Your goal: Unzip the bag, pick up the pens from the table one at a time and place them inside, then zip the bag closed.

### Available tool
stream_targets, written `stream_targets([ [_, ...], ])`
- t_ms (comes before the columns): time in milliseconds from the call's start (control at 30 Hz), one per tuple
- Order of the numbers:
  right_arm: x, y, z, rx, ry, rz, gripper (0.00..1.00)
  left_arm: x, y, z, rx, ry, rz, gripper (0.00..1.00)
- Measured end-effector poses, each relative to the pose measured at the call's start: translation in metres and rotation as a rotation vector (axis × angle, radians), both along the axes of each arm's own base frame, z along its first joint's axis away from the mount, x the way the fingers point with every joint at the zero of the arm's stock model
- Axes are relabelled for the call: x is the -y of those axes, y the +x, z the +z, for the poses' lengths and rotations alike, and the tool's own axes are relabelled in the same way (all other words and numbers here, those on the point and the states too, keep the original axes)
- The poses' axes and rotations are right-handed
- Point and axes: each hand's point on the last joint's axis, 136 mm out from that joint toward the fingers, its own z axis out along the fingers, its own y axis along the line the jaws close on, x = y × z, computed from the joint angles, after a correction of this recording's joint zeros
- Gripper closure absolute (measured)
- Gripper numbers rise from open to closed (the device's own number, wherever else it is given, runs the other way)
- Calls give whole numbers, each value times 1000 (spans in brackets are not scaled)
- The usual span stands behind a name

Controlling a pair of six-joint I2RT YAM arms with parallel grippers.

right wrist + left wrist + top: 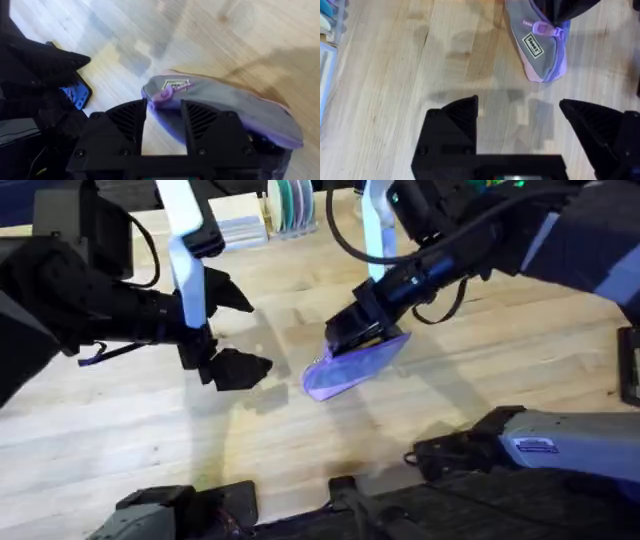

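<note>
Where the bag [352, 367] lies near the middle of the table [120, 440], it slants on the wood, one end under the right gripper [357, 332]; its lavender side carries a small label [532, 44], and the zipper pull [166, 92] sits at the end between that gripper's black fingers [126, 120]; they stand close either side of the pull, but whether they pinch it I cannot tell; the left gripper [519, 120] hangs just beside the bag, over bare planks, jaws spread wide and holding nothing; a rack of coloured discs [290, 205] stands at the table's far edge.
</note>
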Motion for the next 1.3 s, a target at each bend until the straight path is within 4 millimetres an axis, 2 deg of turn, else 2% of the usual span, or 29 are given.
stream_targets([
  [167,-3,7,12,32,12,0,560,0,0,0,0,1,0,6],
  [233,-3,7,17,40,15,0,514,-1,0,-1,1,8,3,6],
  [267,-2,6,19,43,17,0,471,-1,1,-1,1,11,4,6],
  [333,-2,6,24,60,23,1,321,-2,1,-2,2,15,5,6],
  [500,-1,4,39,106,41,1,232,-2,1,-2,2,17,6,6],
  [600,-1,3,42,118,45,2,26,-2,1,-2,2,17,6,6],
  [633,-1,3,43,121,46,2,10,-2,1,-2,2,17,6,6],
  [900,-6,15,52,192,74,0,5,-2,1,-2,2,17,6,6],
  [1300,-6,15,52,194,75,0,5,-2,1,-2,3,17,6,4],
])
